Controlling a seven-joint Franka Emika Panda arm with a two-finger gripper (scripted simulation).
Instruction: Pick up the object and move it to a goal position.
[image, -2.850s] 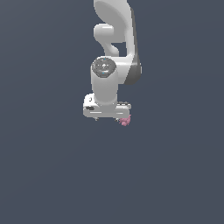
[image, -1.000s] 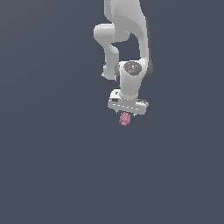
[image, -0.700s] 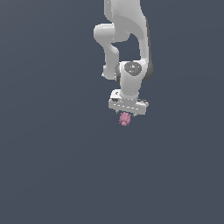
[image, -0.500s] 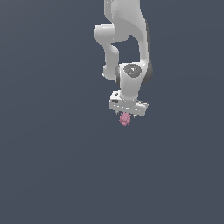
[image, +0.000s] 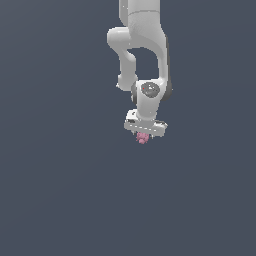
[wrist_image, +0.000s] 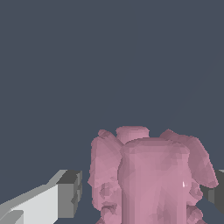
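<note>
The object (image: 143, 138) is a tiny pink lumpy blob just under the white arm's hand in the exterior view. My gripper (image: 143, 137) is open around it, not yet holding it. In the wrist view the object (wrist_image: 148, 175) is in the space between the fingers. One dark-tipped white finger (wrist_image: 65, 194) stands on one side with a gap to the object. Only a sliver of the other finger (wrist_image: 215, 192) shows past the blob.
The white arm (image: 142, 45) reaches down from the upper middle of the exterior view. All around it is plain dark grey background with no other object showing.
Over the last second the arm has moved down over the pink object, which has stayed put. Compared with 2.9 s ago, the hand has turned and swung toward the exterior view's right, object still where it was.
</note>
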